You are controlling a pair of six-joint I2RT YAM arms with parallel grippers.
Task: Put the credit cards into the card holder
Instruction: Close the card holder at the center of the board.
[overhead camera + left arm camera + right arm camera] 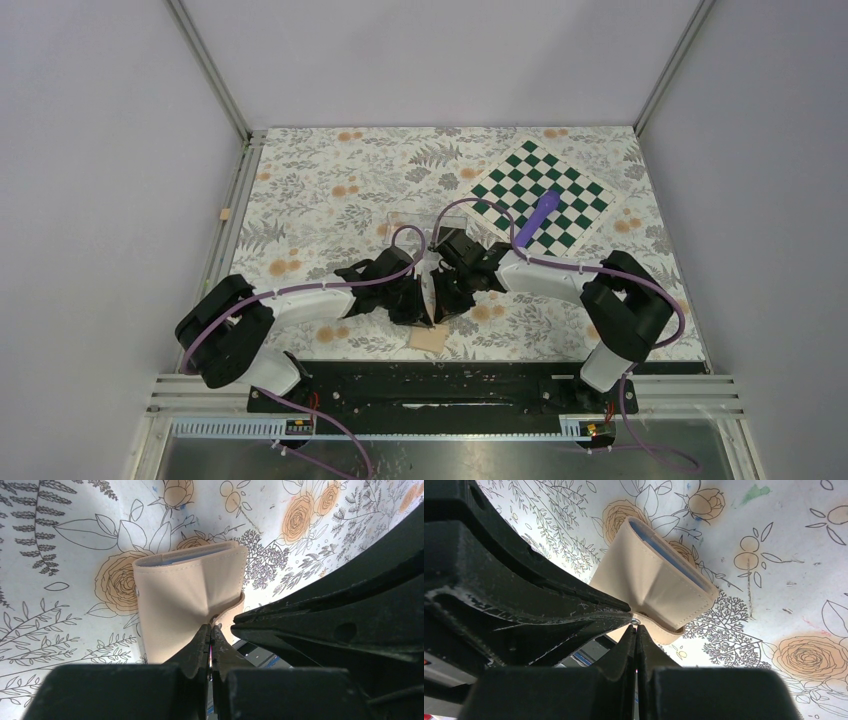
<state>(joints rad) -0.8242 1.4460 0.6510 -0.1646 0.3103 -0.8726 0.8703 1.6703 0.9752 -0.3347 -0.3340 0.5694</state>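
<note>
Tan card holder point(185, 605) folded shut, flat on the floral table point(330, 190) near its front edge, between the two arms. Both fully closed: left gripper point(210, 637) and right gripper point(635, 627), tips meeting nose to nose at the closing tab point(664, 630) on the holder's edge nearest the wrists. Seem to press the tab rather than pinch it, though impossible to tell for certain.

Appears late in the task: no loose credit card anywhere in view, holder already folded, probably only the fastening left.

Blue-grey strip inside the fold visible from both wrists; lining or card edges, not distinguishable. Snap visible beside the fingertips. From above, most of the holder visible in front of the fingertips; clear box point(412, 222) behind them hard to read, contents unclear.
</note>
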